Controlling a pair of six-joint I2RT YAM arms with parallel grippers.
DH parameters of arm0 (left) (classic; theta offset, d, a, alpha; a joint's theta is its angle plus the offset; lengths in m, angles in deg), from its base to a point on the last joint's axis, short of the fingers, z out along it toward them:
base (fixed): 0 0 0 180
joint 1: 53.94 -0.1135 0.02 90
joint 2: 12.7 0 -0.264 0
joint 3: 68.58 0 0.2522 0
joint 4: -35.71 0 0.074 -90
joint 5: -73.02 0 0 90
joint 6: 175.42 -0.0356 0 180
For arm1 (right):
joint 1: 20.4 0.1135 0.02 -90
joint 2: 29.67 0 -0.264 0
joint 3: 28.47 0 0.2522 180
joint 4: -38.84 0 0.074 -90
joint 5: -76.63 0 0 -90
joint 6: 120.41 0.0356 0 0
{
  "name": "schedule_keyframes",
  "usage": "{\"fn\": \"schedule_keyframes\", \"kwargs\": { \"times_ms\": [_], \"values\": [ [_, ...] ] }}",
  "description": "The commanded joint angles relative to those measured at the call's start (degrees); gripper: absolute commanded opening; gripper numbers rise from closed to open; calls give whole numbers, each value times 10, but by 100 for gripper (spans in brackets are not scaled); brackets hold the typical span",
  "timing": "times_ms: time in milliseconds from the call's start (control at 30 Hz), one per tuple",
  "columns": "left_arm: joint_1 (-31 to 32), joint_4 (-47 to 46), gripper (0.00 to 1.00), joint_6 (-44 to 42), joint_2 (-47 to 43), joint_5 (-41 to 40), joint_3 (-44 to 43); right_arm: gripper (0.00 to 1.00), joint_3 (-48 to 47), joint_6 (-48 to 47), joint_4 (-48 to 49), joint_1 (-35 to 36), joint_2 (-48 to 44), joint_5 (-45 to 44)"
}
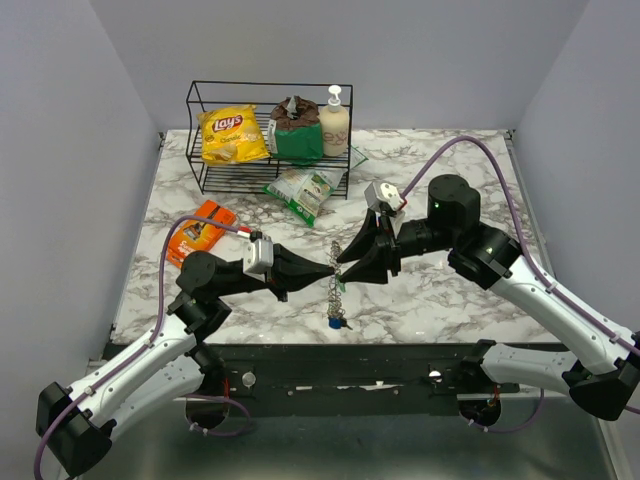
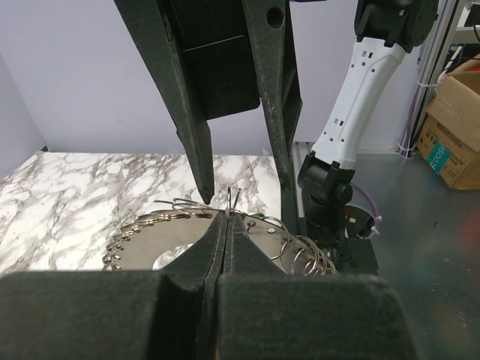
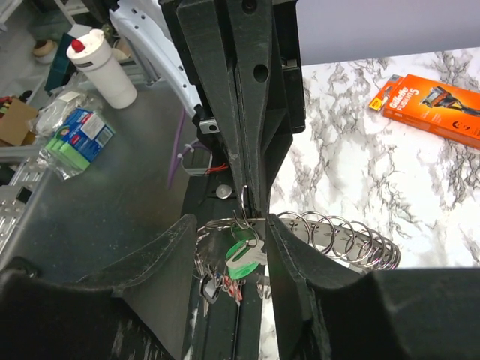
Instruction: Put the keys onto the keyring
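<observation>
Two robot arms meet nose to nose over the near middle of a marble table (image 1: 450,310). The left gripper (image 2: 227,219) has its fingers pressed tightly together, their tips pinching a thin wire ring near the middle of the keyring (image 3: 341,238), a metal plate with many small rings around its rim that runs out to both sides of the pinch. The right gripper (image 1: 345,258) faces it with jaws spread wide, one finger on either side of the left gripper's tip and both on the same side of the keyring, touching neither as far as the wrist views show. The keys (image 3: 244,259) cluster on the keyring just beside the pinch, a green head foremost with red behind it; from overhead a blue head shows at the keyring's near end. Whether the keyring clears the tabletop cannot be told. An orange packet (image 1: 198,232) lies off to the left, well apart, and a wire rack (image 1: 200,130) holding a yellow crisp bag (image 1: 232,135) stands at the far edge.
</observation>
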Motion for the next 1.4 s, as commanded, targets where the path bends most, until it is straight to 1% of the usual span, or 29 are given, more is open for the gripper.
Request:
{"fn": "schedule_keyframes", "kwargs": {
  "times_ms": [0, 167, 200, 367, 767, 900, 933, 1000, 1033, 1100, 1133, 1167, 1233, 1367],
  "values": [
    [0, -36, 0, 7, -2, 8, -11, 47, 9, 26, 30, 0, -1, 10],
    [0, -37, 0, 7, -2, 8, -12, 45, 13, 38, 41, 1, 2, 13],
    [0, -37, 0, 6, -1, 7, -12, 43, 13, 40, 43, 1, 3, 16],
    [1, -39, 0, 5, -3, 5, -12, 40, 15, 44, 42, 1, 6, 17],
    [0, -61, 0, 22, 1, 11, -16, 39, 19, 49, 43, 1, 6, 12],
    [0, -65, 0, 25, 4, 13, -16, 32, 17, 51, 46, 1, 7, 12],
    [0, -66, 0, 24, 5, 14, -17, 28, 17, 52, 46, 1, 6, 11],
    [0, -66, 0, 25, 8, 15, -19, 24, 16, 53, 46, 1, 7, 9],
    [0, -67, 0, 26, 9, 17, -21, 17, 15, 53, 46, 1, 7, 7],
    [1, -67, 0, 28, 12, 19, -23, 11, 15, 55, 46, 0, 9, 6],
    [0, -67, 0, 29, 11, 18, -23, 5, 15, 56, 46, 0, 9, 4],
    [1, -67, 0, 28, 9, 18, -23, 3, 15, 57, 46, 1, 8, 3],
    [0, -67, 0, 28, 8, 13, -23, 1, 16, 56, 46, 1, 6, -1],
    [0, -55, 0, 25, 3, 9, -27, 1, 18, 52, 46, 1, -2, -12]
  ]
}}
